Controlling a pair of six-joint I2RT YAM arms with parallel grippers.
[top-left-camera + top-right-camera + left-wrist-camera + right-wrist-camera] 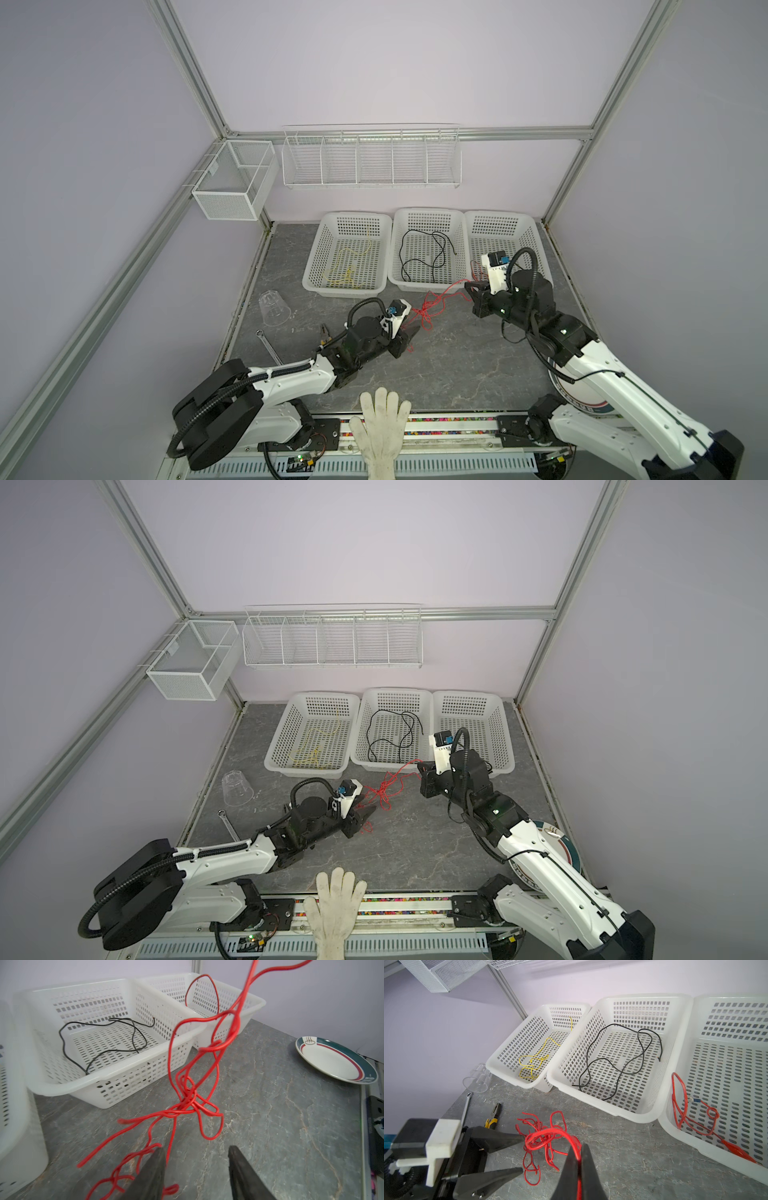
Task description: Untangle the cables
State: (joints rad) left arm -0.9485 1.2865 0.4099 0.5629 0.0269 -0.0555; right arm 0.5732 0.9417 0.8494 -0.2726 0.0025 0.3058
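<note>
- The red cable (pixel 428 309) is your job. Its knot (pixel 187 1103) sits just in front of the middle basket (pixel 430 286), between your two pincers, and a separate red cable lies in the basket right of it (pixel 498 224).
- The black cable (pixel 424 257) lies loose inside the middle basket and the yellow cable (pixel 347 270) in the basket left of it (pixel 351 224); both look sorted.
- Your right pincer (pixel 578 1148) is clamped tight on a single red strand.
- Your left pincer (pixel 196 1150) stands partly open and grips nothing, with a strand running just beside one finger.
- Expect a feather-light, springy, slick wire that holds its kinks. Pull hard and the knot likely cinches.
- Take one strand just beside the knot, never the whole clump.
</note>
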